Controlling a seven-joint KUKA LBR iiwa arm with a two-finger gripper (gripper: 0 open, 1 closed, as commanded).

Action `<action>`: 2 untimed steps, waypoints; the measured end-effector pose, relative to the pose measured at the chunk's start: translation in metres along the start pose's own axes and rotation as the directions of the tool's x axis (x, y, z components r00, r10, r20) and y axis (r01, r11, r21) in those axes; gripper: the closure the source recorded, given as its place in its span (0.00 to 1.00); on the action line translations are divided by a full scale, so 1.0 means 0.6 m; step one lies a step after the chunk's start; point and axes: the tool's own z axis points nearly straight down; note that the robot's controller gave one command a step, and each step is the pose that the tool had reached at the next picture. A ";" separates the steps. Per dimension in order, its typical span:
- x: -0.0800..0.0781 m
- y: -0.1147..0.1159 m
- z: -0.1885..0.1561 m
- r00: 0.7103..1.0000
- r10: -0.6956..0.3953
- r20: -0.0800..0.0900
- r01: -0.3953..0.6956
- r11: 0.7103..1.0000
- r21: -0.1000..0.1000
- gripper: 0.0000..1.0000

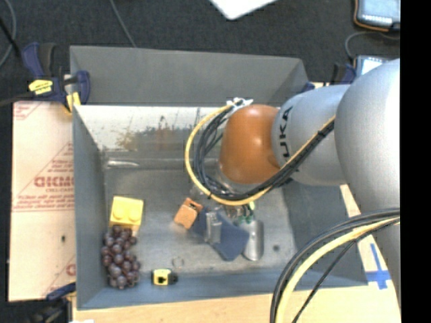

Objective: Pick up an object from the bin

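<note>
Steep overhead view into bin (91, 194)

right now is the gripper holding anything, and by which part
Nothing; the fingers of the gripper are open over a dark blue piece.

Contents of the bin (135, 123), by count:
- Yellow toy brick (126, 212): one, at 9 o'clock on the floor.
- Bunch of dark purple grapes (120, 256): one, at 8 o'clock.
- Small yellow-and-black item (161, 277): one, at 7 o'clock.
- Orange block (185, 215): one, near the centre.
- Blue piece (229, 242): one, at 4 o'clock.

Total: five loose things.
</note>
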 end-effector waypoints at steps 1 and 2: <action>-0.011 0.006 0.000 0.998 -0.059 0.000 0.059 0.998 0.001 0.00; -0.028 0.010 0.000 0.966 -0.257 0.003 0.257 0.966 0.001 0.00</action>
